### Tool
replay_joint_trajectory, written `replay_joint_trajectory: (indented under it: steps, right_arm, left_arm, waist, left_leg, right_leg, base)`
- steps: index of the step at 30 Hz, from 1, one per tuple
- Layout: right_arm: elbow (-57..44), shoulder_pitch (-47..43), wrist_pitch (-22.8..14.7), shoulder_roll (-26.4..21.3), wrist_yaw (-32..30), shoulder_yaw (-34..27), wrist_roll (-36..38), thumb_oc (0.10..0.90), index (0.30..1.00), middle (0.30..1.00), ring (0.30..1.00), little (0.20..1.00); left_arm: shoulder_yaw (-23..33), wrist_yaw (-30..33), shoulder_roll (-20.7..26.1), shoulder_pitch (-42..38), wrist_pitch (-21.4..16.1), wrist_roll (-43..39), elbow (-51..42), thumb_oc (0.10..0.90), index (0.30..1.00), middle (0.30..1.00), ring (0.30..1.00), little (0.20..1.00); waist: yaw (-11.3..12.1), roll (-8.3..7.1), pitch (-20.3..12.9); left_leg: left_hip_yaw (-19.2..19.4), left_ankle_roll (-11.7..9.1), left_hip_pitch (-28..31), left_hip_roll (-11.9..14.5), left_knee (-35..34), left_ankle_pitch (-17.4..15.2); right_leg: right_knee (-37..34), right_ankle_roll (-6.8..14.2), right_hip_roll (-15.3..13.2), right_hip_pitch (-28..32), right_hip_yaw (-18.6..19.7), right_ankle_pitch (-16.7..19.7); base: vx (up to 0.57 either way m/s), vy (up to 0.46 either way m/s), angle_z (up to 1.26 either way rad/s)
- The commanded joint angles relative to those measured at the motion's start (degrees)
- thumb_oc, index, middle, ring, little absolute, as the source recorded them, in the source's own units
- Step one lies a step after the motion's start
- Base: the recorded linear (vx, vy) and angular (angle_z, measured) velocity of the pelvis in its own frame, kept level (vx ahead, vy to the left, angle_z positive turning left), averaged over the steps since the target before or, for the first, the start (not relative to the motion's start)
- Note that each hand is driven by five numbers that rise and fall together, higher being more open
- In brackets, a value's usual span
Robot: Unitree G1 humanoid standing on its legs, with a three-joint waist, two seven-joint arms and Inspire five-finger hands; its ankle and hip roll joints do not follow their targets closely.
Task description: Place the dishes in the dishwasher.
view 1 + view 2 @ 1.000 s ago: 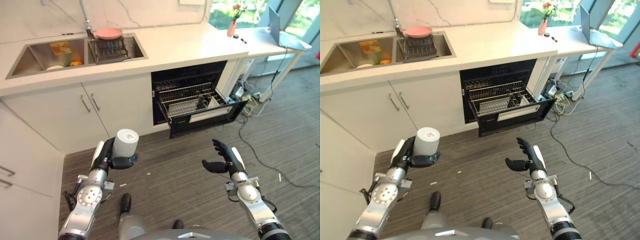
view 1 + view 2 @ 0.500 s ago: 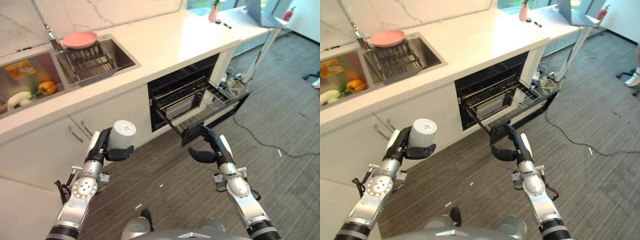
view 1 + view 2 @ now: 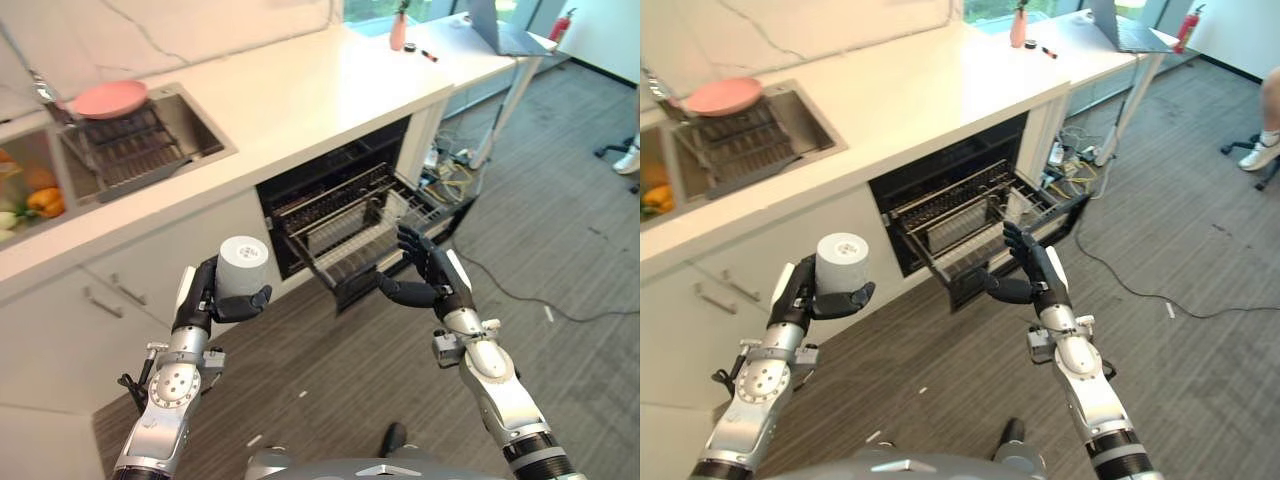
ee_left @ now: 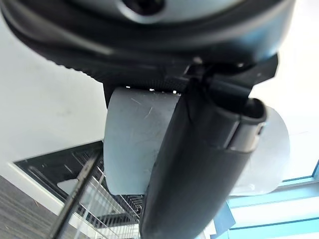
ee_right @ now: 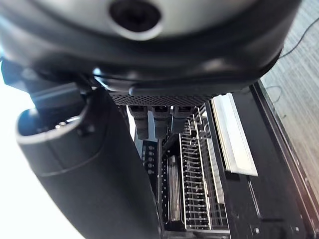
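Gripping a white cylindrical cup point(image 3: 243, 267), the left robot hand point(image 3: 208, 298) has its fingers and thumb curled round the cup's side, holding it upside down above the striped grey floor point(image 3: 560, 230), in front of the white cabinet doors point(image 3: 150, 290) below the bench point(image 3: 300, 85). In the left wrist view the cup point(image 4: 130, 137) shows pale behind the dark thumb point(image 4: 199, 164) wrapped across it. The right robot hand point(image 3: 425, 280) is held out with fingers straight and spread and the thumb apart, holding nothing, just in front of the open dishwasher point(image 3: 340, 200); its wire rack point(image 3: 335, 225) is pulled out over the lowered door, and whether the fingers touch the rack cannot be told. In the right wrist view the rack point(image 5: 194, 169) lies close past the straight fingers point(image 5: 154, 122). On the bench a steel sink point(image 3: 150, 140) holds a dark drying rack point(image 3: 125, 155) with a pink plate point(image 3: 110, 98) at its far edge, and the neighbouring basin holds colourful produce point(image 3: 35, 190). Farther along stand a pink vase point(image 3: 398, 32) and a laptop point(image 3: 495, 25) on a white table point(image 3: 520, 50), with cables on the floor beneath it.
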Motion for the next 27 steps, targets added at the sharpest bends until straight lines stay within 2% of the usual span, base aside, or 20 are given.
replay_joint_trajectory:
  steps: [1, 2, 3, 4, 5, 6, 7, 8, 9, 11, 12, 13, 16, 17, 19, 21, 24, 27]
  right_arm:
    - [-6.0, -3.7, -5.9, -1.3, 0.0, -2.5, 4.1, 0.8, 0.9, 0.9, 0.9, 0.9]
    - [-6.2, -3.7, -6.1, -1.7, -0.2, -2.5, 4.6, 0.8, 0.9, 0.9, 0.9, 0.9]
    - [-6.2, -3.8, -6.1, -2.0, -0.4, -2.6, 5.0, 0.8, 0.9, 0.9, 0.9, 0.9]
    - [-5.9, -3.7, -6.0, -2.2, -0.4, -2.6, 5.1, 0.8, 0.9, 0.9, 0.9, 0.9]
    - [-5.9, -3.6, -5.6, -2.3, -0.4, -2.6, 5.3, 0.8, 0.9, 0.9, 0.9, 0.9]
    - [-5.9, -3.5, -5.5, -2.3, 0.4, -2.6, 6.2, 0.8, 0.9, 0.9, 0.9, 0.9]
    - [-5.8, -3.5, -5.5, -2.3, 0.6, -2.6, 6.5, 0.8, 0.9, 0.9, 0.9, 0.9]
    - [-5.7, -3.5, -5.5, -2.3, 0.6, -2.6, 6.5, 0.8, 0.9, 0.9, 0.9, 0.9]
    - [-5.5, -3.8, -5.7, -2.2, 0.2, -2.5, 6.6, 0.8, 0.9, 0.9, 0.9, 0.9]
    - [-4.6, -4.4, -5.8, -1.9, -0.8, -2.4, 5.9, 0.8, 0.9, 0.9, 0.9, 0.9]
    - [-4.4, -4.4, -5.6, -1.6, -0.8, -2.2, 5.5, 0.8, 0.9, 0.9, 0.9, 0.9]
    - [-4.7, -4.2, -5.6, -1.2, -0.4, -2.1, 5.6, 0.8, 0.9, 0.9, 0.9, 0.9]
    - [-5.2, -3.4, -5.5, -0.9, 0.0, -2.3, 5.8, 0.8, 0.9, 0.9, 0.9, 0.9]
    - [-5.5, -3.0, -5.1, -0.3, 0.6, -2.2, 6.1, 0.8, 0.9, 0.9, 0.9, 0.9]
    - [-6.0, -2.8, -4.6, 0.4, 1.3, -1.9, 6.8, 0.8, 0.9, 0.9, 0.9, 0.9]
    - [-7.8, -2.6, -3.8, 1.7, 2.9, -1.7, 8.5, 0.8, 0.9, 0.9, 0.9, 0.9]
    - [-9.9, -2.4, -3.4, 3.3, 4.9, -1.4, 10.7, 0.8, 0.9, 0.9, 0.9, 0.9]
    - [-12.4, -2.4, -3.0, 4.1, 6.5, -0.6, 12.6, 0.8, 0.9, 0.9, 0.9, 0.9]
  left_arm:
    - [2.4, 1.3, 2.5, -7.0, -8.6, -2.3, -6.6, 0.4, 0.3, 0.3, 0.3, 0.3]
    - [2.1, 1.7, 2.6, -7.7, -8.7, -2.7, -6.5, 0.4, 0.3, 0.3, 0.3, 0.3]
    - [2.0, 1.9, 2.3, -8.1, -8.9, -3.0, -6.3, 0.4, 0.3, 0.3, 0.3, 0.3]
    - [1.9, 2.0, 2.2, -8.1, -9.0, -3.3, -6.2, 0.4, 0.3, 0.3, 0.3, 0.3]
    - [1.9, 1.8, 2.2, -8.3, -9.0, -3.4, -6.2, 0.4, 0.3, 0.3, 0.3, 0.3]
    - [1.9, 1.4, 2.0, -8.0, -8.9, -3.0, -6.3, 0.4, 0.3, 0.3, 0.3, 0.3]
    - [2.0, 1.2, 2.0, -7.8, -8.9, -2.7, -6.7, 0.4, 0.3, 0.3, 0.3, 0.3]
    - [2.0, 1.2, 2.0, -7.7, -8.9, -2.7, -6.7, 0.4, 0.3, 0.3, 0.3, 0.3]
    - [1.9, 1.4, 2.0, -7.6, -8.9, -2.6, -6.7, 0.4, 0.3, 0.3, 0.3, 0.3]
    - [2.0, 1.7, 2.2, -8.0, -9.0, -2.3, -6.5, 0.4, 0.3, 0.3, 0.3, 0.3]
    - [2.2, 1.8, 2.5, -8.1, -8.9, -2.3, -6.5, 0.4, 0.3, 0.3, 0.3, 0.3]
    - [1.9, 1.6, 2.3, -7.9, -8.8, -2.1, -6.6, 0.4, 0.3, 0.3, 0.3, 0.3]
    - [0.8, 0.9, 2.4, -8.0, -8.7, -1.9, -6.4, 0.4, 0.3, 0.3, 0.3, 0.3]
    - [-0.2, -0.7, 2.0, -8.1, -8.4, -3.9, -6.0, 0.4, 0.3, 0.3, 0.3, 0.3]
    - [-0.5, -1.5, 1.9, -8.1, -8.1, -5.3, -5.4, 0.4, 0.3, 0.3, 0.3, 0.3]
    - [-0.6, -2.4, 2.1, -8.0, -7.6, -6.0, -4.8, 0.4, 0.3, 0.3, 0.3, 0.3]
    - [-0.5, -3.0, 2.9, -8.6, -7.3, -5.7, -4.3, 0.4, 0.3, 0.3, 0.3, 0.3]
    - [-0.7, -2.4, 3.9, -9.9, -7.1, -4.9, -4.1, 0.4, 0.3, 0.3, 0.3, 0.3]
  waist:
    - [1.0, -0.59, -1.7]
    - [1.0, -0.54, -0.6]
    - [1.0, -0.6, 0.0]
    - [0.9, -0.71, 0.3]
    - [1.2, -0.75, 0.4]
    - [1.2, -0.82, -0.1]
    - [1.2, -0.75, -0.3]
    - [1.2, -0.85, -0.3]
    - [1.2, -0.7, -0.3]
    - [1.9, 0.12, -0.1]
    - [1.8, 0.88, -0.4]
    - [1.5, 1.39, -0.9]
    - [1.0, 1.72, -2.3]
    - [0.4, 1.52, -3.4]
    - [0.5, 1.21, -3.8]
    - [0.5, 0.83, -4.3]
    - [0.7, -0.01, -3.7]
    - [0.1, -0.02, -2.0]
  left_leg:
    - [-7.0, -1.9, -8.0, -0.4, 16.4, -0.9]
    - [-8.4, -2.3, -11.2, 0.4, 21.7, 1.3]
    - [-8.2, -2.3, -12.7, 0.8, 24.4, 2.5]
    - [-7.5, -2.4, -13.5, 1.3, 24.6, 3.3]
    - [-7.6, -1.9, -14.7, 0.0, 23.4, 2.0]
    - [-7.9, -1.4, -14.5, -2.8, 17.4, -1.4]
    - [-7.9, -1.6, -14.6, -2.7, 13.0, -1.7]
    - [-7.8, -1.6, -14.4, -2.8, 12.6, -1.5]
    - [-7.5, -2.6, -15.7, -1.3, 7.8, 0.9]
    - [-8.6, -3.3, -16.2, -1.0, -0.4, 5.3]
    - [-9.1, -3.7, -15.2, -0.9, -5.3, 6.2]
    - [-8.3, -4.1, -13.5, -0.6, -7.2, 6.8]
    - [-7.6, -4.1, -10.9, -1.3, -9.9, 7.2]
    - [-6.3, -3.4, -9.0, -2.3, -11.0, 6.4]
    - [-5.6, -2.7, -8.0, -3.3, -11.6, 5.9]
    - [-4.7, -0.9, -6.5, -5.2, -12.1, 4.6]
    - [-3.5, 1.6, -4.9, -7.7, -11.8, 2.6]
    - [-3.1, 4.4, -3.0, -9.6, -11.6, 1.3]
  right_leg:
    - [4.2, 2.7, -2.8, 0.5, 0.2, -8.1]
    - [4.3, 1.6, -2.0, 0.9, -0.7, -8.8]
    - [3.8, 0.9, -1.5, 1.7, -1.2, -9.4]
    - [3.1, 0.5, -1.0, 2.5, -2.0, -9.9]
    - [2.3, 0.7, -0.9, 3.0, -2.0, -9.9]
    - [0.7, 1.7, -1.0, 3.4, -1.9, -9.4]
    - [0.1, 2.3, -1.1, 3.6, -2.0, -9.4]
    - [0.0, 2.3, -1.2, 3.7, -2.0, -9.4]
    - [-0.6, 2.8, -1.5, 4.2, -2.3, -9.5]
    - [-1.3, 3.3, -1.0, 5.3, -1.8, -9.6]
    - [-1.4, 3.9, -0.6, 5.8, -1.9, -9.6]
    - [-1.7, 4.2, -0.5, 6.1, -2.3, -9.5]
    - [-2.4, 5.0, -1.4, 6.1, -2.4, -8.3]
    - [-2.3, 6.0, -2.8, 6.0, -2.5, -7.2]
    - [-1.9, 6.7, -3.8, 5.7, -2.1, -6.8]
    - [0.9, 7.6, -6.1, 5.0, -1.4, -6.7]
    - [10.4, 8.8, -9.5, 2.3, 0.5, -7.3]
    - [23.3, 9.7, -11.5, -2.9, 4.1, -4.0]
  base:
    - [-0.01, -0.211, -0.26]
    - [0.01, -0.264, -0.17]
    - [0.06, -0.219, 0.0]
    - [0.1, -0.13, 0.26]
    - [0.19, -0.045, 0.37]
    - [0.18, 0.049, 0.29]
    - [0.14, 0.059, 0.16]
    - [0.07, 0.087, 0.07]
    - [0.08, 0.103, 0.0]
    - [0.14, 0.175, -0.1]
    - [0.15, 0.215, -0.19]
    - [0.15, 0.235, -0.31]
    - [0.09, 0.187, -0.31]
    - [0.12, 0.271, -0.01]
    - [0.1, 0.247, 0.0]
    - [0.1, 0.326, 0.09]
    - [0.06, 0.319, -0.14]
    - [0.02, 0.29, -0.11]
